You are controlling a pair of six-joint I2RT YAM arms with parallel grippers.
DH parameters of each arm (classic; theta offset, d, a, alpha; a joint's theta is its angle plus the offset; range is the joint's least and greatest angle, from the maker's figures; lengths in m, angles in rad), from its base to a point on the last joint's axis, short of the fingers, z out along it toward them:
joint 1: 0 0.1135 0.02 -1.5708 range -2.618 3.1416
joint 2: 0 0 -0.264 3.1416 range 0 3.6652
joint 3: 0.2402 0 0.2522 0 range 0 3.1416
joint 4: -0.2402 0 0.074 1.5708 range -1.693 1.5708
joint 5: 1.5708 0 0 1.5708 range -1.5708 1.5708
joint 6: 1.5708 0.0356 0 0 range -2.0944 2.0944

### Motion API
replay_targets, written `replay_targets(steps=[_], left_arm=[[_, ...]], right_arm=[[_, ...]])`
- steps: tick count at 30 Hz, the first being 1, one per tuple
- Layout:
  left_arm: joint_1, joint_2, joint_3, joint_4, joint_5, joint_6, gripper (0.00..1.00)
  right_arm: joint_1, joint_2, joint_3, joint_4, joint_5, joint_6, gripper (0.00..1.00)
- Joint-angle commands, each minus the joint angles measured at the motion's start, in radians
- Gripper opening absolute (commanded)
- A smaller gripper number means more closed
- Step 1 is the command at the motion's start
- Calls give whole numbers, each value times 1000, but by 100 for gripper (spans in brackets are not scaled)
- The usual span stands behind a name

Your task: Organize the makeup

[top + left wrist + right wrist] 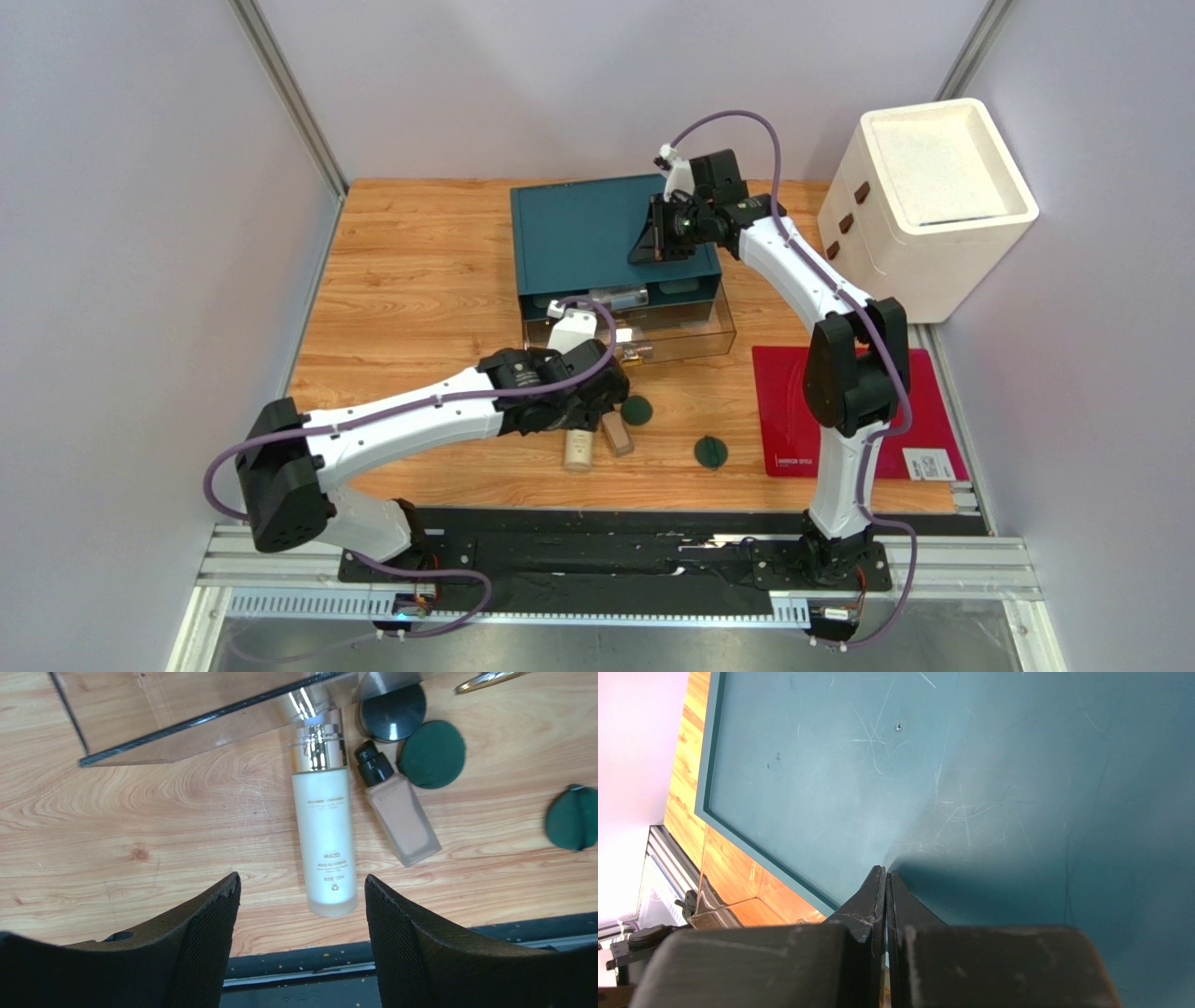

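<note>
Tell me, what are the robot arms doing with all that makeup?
They are tidying makeup. The left gripper hangs open over a cream bottle with a gold cap, which lies on the table beside a beige tube, a black jar and two green puffs. Nothing is picked up yet. The right gripper is shut, its tips down at the top of the teal box.

Desk: light wood grain, walled in on the left, far and right sides.
Teal box: sits at the middle of the far edge. Its flat lid shows fine scratches.
Clear drawer: pulled out of the box front toward the near edge.
Red mat: lies flat against the right edge, near side, with a white label at its near right corner.
White box: at the far right corner, with three brown marks on its left face.
</note>
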Motion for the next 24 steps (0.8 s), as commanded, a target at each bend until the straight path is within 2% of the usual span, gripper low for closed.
replay_targets(steps=[1, 2, 4, 7, 9, 16, 24], left_arm=[[-18, -53, 26, -33, -13, 10, 72], [-23, -58, 6, -35, -7, 6, 72], [-38, -69, -35, -25, 4, -22, 82], [-58, -72, -80, 20, 21, -50, 94], [-64, -64, -126, 50, 42, -85, 96], [-69, 20, -209, 203, 93, -134, 96], [-69, 175, -147, 257, 134, -106, 93]], right_arm=[[3, 46, -53, -140, 28, -34, 0], [3, 49, -55, -140, 22, -34, 0], [3, 56, -50, -140, 11, -34, 1], [3, 60, -46, -140, 6, -33, 8], [3, 66, -43, -140, 8, -33, 10], [-4, 77, -40, -140, 6, -34, 10], [-6, 83, -36, -138, -4, -30, 9]])
